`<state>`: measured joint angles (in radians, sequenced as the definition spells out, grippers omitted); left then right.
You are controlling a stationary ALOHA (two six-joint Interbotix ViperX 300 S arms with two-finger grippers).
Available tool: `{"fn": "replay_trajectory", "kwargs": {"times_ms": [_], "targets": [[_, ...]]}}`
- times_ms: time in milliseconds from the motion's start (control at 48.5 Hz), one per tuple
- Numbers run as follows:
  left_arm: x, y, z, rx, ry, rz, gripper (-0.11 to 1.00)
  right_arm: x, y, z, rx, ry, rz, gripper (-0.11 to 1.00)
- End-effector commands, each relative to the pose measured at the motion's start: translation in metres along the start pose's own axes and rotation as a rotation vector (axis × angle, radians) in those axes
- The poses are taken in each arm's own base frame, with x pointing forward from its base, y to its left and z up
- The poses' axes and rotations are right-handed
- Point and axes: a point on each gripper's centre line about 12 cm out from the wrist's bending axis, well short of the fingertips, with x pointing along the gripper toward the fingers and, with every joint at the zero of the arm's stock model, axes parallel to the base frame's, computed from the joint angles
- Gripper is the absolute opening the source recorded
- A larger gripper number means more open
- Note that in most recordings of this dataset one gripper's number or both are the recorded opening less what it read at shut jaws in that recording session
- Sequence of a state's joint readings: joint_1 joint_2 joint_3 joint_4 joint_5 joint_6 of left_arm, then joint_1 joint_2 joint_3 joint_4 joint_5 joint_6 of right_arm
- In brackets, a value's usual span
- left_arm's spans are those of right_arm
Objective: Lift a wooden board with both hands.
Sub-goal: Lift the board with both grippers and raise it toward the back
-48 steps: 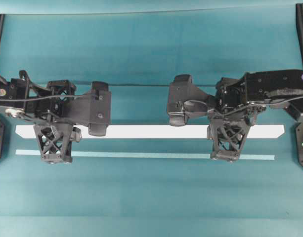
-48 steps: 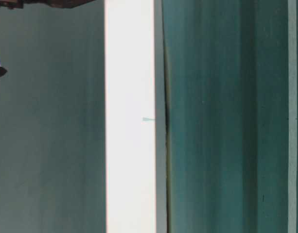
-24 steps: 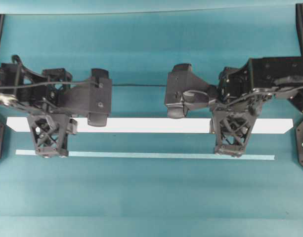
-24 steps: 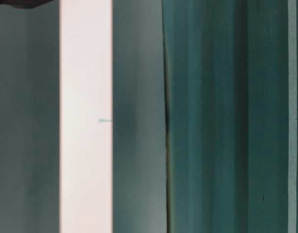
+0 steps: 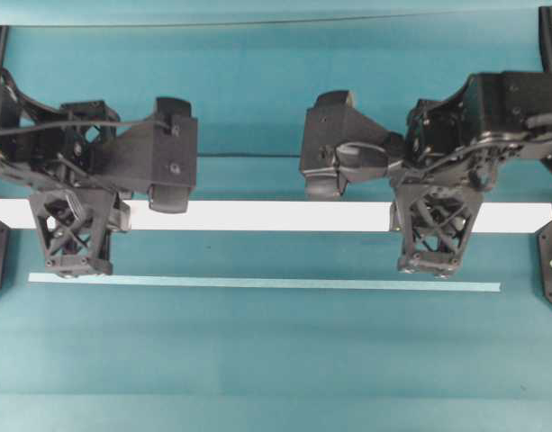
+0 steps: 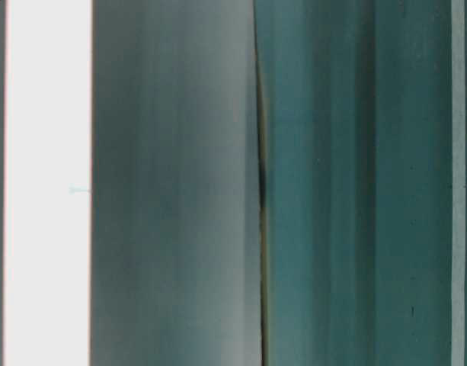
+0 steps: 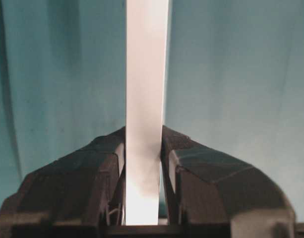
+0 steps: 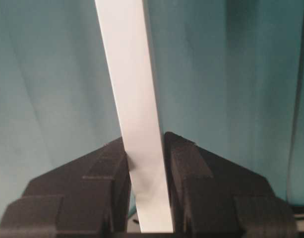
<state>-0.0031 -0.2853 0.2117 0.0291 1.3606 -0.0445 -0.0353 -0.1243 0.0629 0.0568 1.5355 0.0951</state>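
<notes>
Wooden board (image 5: 266, 216), long, flat and white, runs level across nearly the whole overhead view, held near each end by a gripper. The left gripper (image 5: 73, 236) stands over the board close to its left end, and the right gripper (image 5: 438, 236) over it close to its right end, with the middle stretch of the board bare between them.

From the left wrist view the board (image 7: 146, 99) passes straight between the two black fingers (image 7: 104, 163), which press against its two long edges with no gap showing. The right wrist view gives the same grip: the board (image 8: 134, 99) leans a little to the left as it runs away from the camera, pinched between the fingers (image 8: 184, 158) on either side.

A thin pale teal strip (image 5: 257, 283) lies on the teal surface (image 5: 276, 360), parallel to the board and apart from it in the overhead view. In the table-level view the board (image 6: 46, 183) is a bright band at the far left, well away from the strip (image 6: 457, 183) at the right edge.
</notes>
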Motion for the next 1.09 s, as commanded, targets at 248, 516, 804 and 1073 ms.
{"fn": "replay_trajectory", "kwargs": {"times_ms": [248,516,804,1073], "targets": [[-0.035,0.003,0.008,-0.008,-0.069,0.005,0.17,-0.039,-0.002,0.007,0.030,-0.074,0.002,0.21],[-0.055,0.009,0.009,-0.020,-0.073,0.012,0.17,-0.049,-0.001,0.009,0.029,-0.090,0.005,0.21],[-0.066,0.009,0.010,-0.023,-0.066,0.013,0.17,-0.062,0.000,0.010,0.043,-0.118,0.013,0.21],[-0.079,0.010,0.012,-0.026,-0.075,0.013,0.17,-0.072,0.001,0.012,0.047,-0.144,0.018,0.21]]}}
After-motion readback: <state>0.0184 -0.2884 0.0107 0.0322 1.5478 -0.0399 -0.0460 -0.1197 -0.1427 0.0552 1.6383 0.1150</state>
